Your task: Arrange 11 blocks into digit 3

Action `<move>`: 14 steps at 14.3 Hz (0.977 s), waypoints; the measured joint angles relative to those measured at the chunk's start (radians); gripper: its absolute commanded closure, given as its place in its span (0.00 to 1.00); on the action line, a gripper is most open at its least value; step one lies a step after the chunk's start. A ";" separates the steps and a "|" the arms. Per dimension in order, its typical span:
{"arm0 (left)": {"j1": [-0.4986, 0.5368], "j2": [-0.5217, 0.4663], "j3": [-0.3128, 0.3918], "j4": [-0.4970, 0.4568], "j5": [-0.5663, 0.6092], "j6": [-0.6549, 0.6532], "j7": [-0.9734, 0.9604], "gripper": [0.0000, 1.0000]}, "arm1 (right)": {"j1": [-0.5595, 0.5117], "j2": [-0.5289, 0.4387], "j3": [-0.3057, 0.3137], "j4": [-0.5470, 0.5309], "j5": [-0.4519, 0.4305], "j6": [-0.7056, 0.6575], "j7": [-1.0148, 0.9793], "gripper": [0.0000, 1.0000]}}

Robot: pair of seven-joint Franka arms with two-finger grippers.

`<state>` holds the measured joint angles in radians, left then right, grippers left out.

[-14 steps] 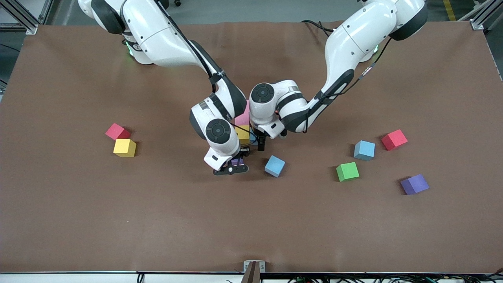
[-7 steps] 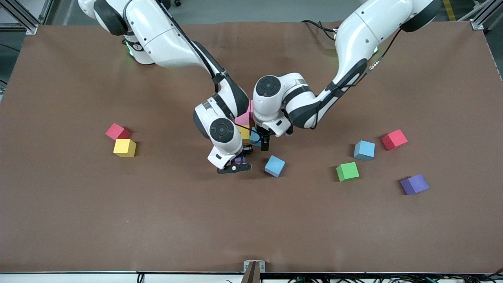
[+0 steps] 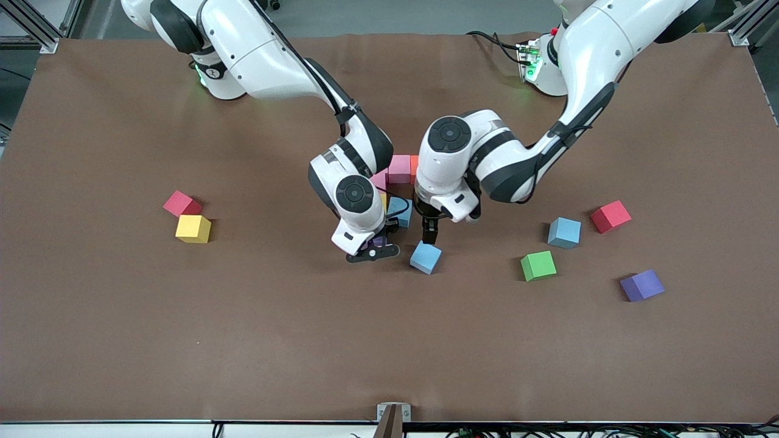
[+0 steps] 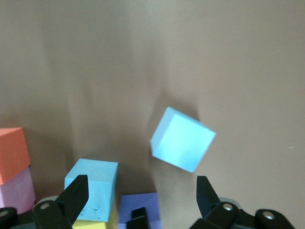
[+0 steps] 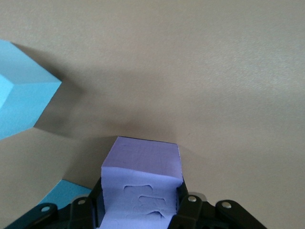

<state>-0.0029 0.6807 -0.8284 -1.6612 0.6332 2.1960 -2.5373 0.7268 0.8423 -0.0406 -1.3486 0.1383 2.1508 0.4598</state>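
My right gripper (image 3: 372,249) is shut on a purple block (image 5: 143,176), low at the near end of the partly built digit 3. That cluster shows a pink block (image 3: 399,168), an orange sliver (image 3: 414,167), another pink (image 3: 380,180) and a light blue block (image 3: 400,212); the right hand hides the remainder. My left gripper (image 3: 429,234) is open and holds nothing, high above a loose, tilted light blue block (image 3: 425,257). The left wrist view has that cube (image 4: 182,145) ahead of the gripper (image 4: 141,193), with the purple block (image 4: 138,210) below.
Toward the left arm's end lie a light blue block (image 3: 564,232), a green one (image 3: 538,265), a purple one (image 3: 642,285) and a red cube (image 3: 610,216). Toward the right arm's end sit a red cube (image 3: 181,203) and a yellow block (image 3: 193,229).
My left arm has swung off the cluster toward the loose light blue block, uncovering a pink and an orange block. The right gripper with the purple block has shifted slightly the same way.
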 measured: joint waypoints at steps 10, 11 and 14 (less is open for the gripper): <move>0.015 0.006 0.004 0.067 0.000 -0.011 0.225 0.00 | 0.002 0.000 0.000 0.004 -0.001 -0.041 -0.052 0.74; 0.016 0.009 0.005 0.071 0.000 -0.011 0.237 0.00 | 0.003 0.000 0.000 0.004 -0.001 -0.043 -0.052 0.71; 0.016 0.023 0.005 0.088 -0.004 -0.011 0.292 0.00 | 0.005 0.000 0.000 0.004 -0.002 -0.047 -0.052 0.43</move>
<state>0.0135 0.7041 -0.8235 -1.5730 0.6289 2.1853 -2.2449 0.7321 0.8422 -0.0407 -1.3442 0.1363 2.1040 0.4074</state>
